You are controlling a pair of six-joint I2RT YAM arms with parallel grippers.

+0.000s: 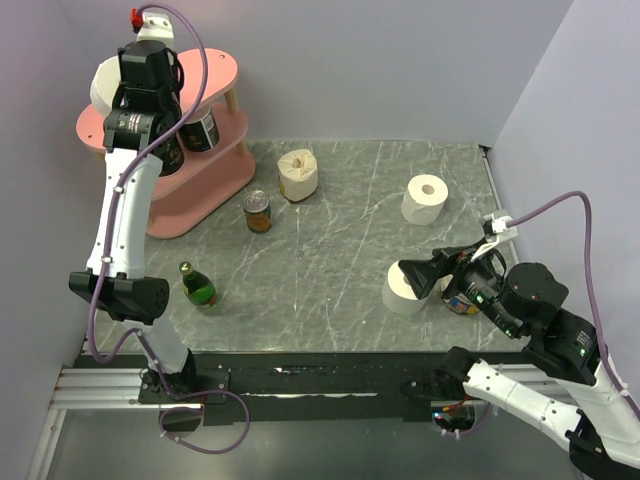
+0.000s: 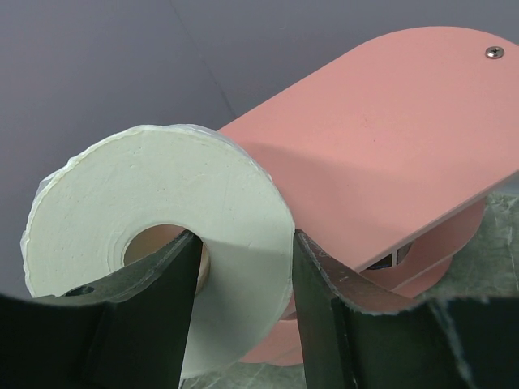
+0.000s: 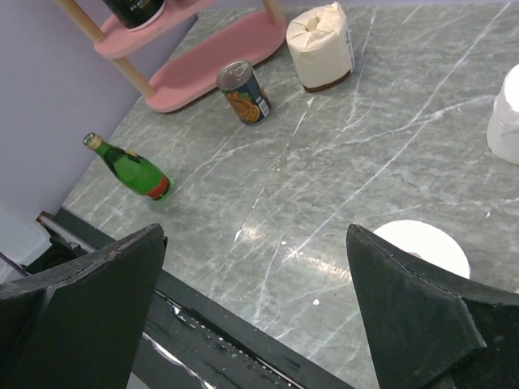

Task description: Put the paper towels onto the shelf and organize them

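left gripper (image 2: 245, 243) clamping roll (image 2: 97, 203), beside shelf (image 2: 389, 138) end

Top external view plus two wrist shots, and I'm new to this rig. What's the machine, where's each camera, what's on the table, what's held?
The machine is two robot arms bolted at the table's near edge, each ending in a two-finger gripper. The top external view looks down from above and behind them. Each wrist view rides on an arm, so that arm's own dark fingers frame the picture.

The left gripper is shut on a paper towel roll, with one finger in the core and one outside. It holds the roll up by the top board of the pink shelf; whether roll and board touch is unclear. The right gripper is open, well above the table by a second roll.

Also on the table are a bare roll, a wrapped roll, a tin can and a green bottle standing upright. Dark labelled containers stand on the shelf's middle tier.
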